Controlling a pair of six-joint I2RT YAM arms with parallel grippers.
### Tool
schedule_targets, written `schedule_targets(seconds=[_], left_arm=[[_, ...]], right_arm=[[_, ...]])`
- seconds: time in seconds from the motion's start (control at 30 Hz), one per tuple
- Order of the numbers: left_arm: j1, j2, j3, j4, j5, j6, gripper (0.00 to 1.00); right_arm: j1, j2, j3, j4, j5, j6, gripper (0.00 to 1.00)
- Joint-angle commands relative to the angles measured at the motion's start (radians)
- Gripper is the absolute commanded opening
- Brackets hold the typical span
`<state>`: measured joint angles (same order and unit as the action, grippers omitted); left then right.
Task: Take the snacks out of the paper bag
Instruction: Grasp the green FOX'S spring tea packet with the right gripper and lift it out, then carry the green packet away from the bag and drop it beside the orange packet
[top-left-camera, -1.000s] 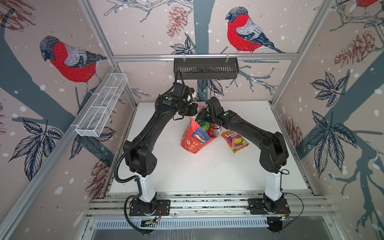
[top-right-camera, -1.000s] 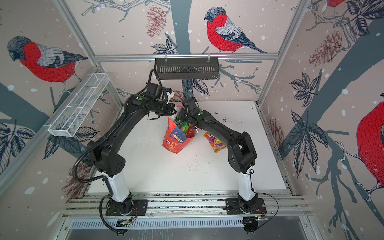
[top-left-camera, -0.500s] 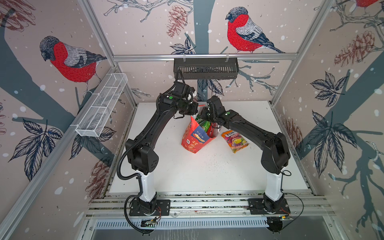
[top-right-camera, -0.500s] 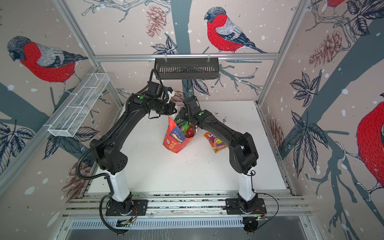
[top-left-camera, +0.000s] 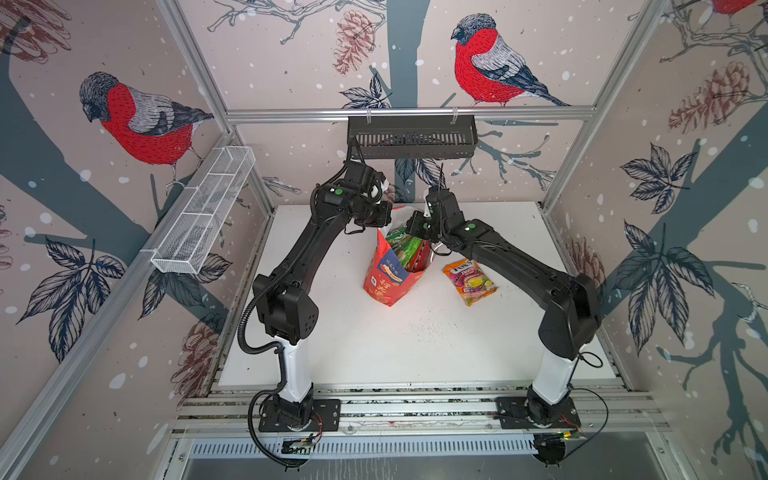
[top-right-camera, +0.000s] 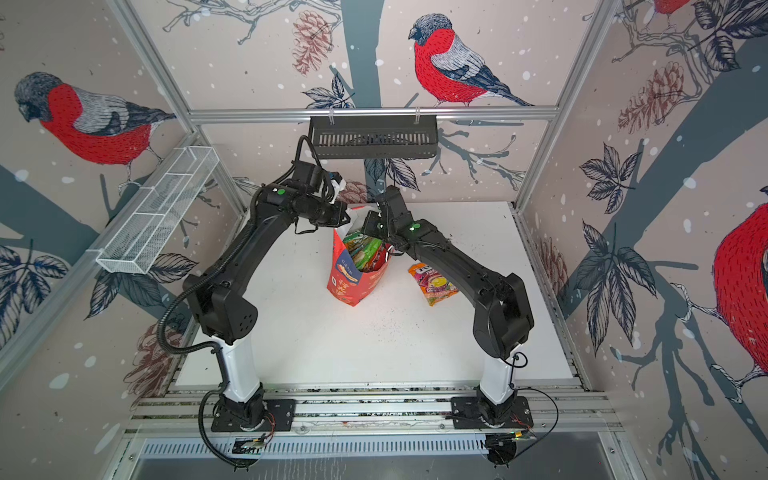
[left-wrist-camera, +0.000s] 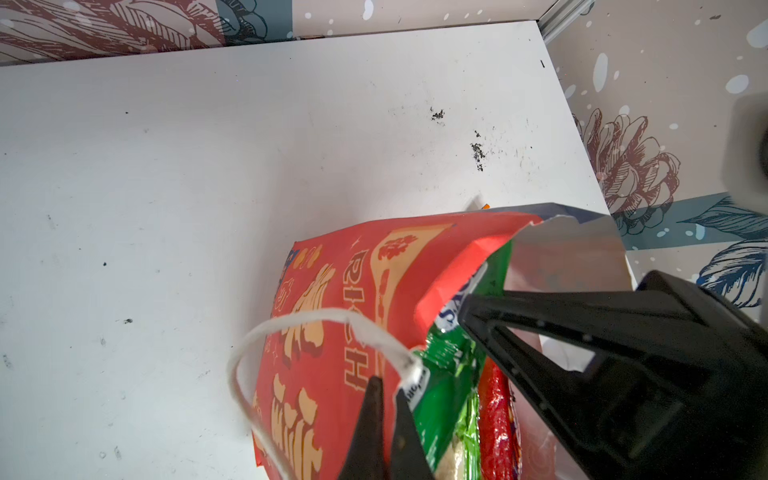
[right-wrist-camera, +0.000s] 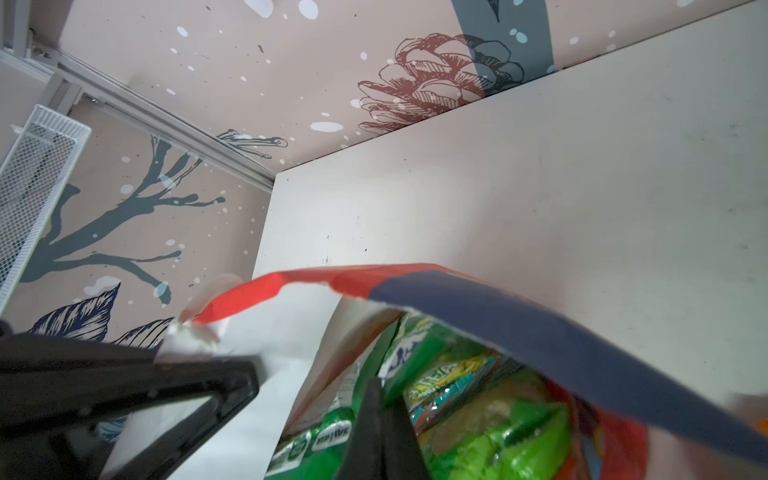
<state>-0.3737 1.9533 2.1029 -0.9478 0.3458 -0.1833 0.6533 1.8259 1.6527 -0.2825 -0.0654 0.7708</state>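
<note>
The paper bag (top-left-camera: 388, 282) stands upright on the bench (top-left-camera: 415, 349), and the closed left end effector (left-wrist-camera: 386, 388) pinches its rim beside the white cord handle (left-wrist-camera: 332, 314). The right end effector (right-wrist-camera: 380, 392) is in the bag's mouth, closed on the top edge of the green chip bag (left-wrist-camera: 446, 374). One Fox's candy packet (top-left-camera: 469, 280) lies just beside the bag.

The white worktop (top-left-camera: 374, 345), speckled with dark crumbs, is enclosed by walls (top-left-camera: 291, 54) papered in pale pink with red-breasted bullfinches, pine cones and dark leaves, and framed by aluminium posts (top-left-camera: 195, 66). A white wire basket (top-left-camera: 203, 216) hangs left of the worktop. A black slotted tray (top-left-camera: 411, 141) hangs from the rail behind it.
</note>
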Motion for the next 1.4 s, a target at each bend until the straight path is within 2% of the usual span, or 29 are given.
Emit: schedule_targets(seconds=[0.0,0.47,0.67,0.83,1.13,1.23,1.37], left_arm=[[0.007,0.009,0.012,0.009,0.026,0.025,0.00],[0.015,0.041,0.036,-0.009,0.036,0.051,0.00],[0.014,0.041,0.031,-0.009,0.032,0.059,0.00],[0.015,0.043,0.030,-0.002,0.032,0.056,0.00],[0.015,0.040,0.031,0.018,0.023,0.045,0.00],[0.015,0.045,0.032,0.027,0.024,0.040,0.00],[0.015,0.050,0.038,0.036,0.020,0.033,0.00]], right_arm=[[-0.004,-0.047,-0.027,0.076,-0.076,-0.069,0.03],[-0.033,-0.173,-0.066,0.154,-0.232,-0.224,0.03],[-0.052,-0.239,-0.126,0.355,-0.369,-0.227,0.03],[-0.074,-0.252,-0.120,0.481,-0.417,-0.203,0.03],[-0.189,-0.368,-0.182,0.554,-0.331,-0.220,0.03],[-0.256,-0.417,-0.191,0.508,-0.285,-0.249,0.03],[-0.335,-0.471,-0.203,0.358,-0.155,-0.296,0.03]])
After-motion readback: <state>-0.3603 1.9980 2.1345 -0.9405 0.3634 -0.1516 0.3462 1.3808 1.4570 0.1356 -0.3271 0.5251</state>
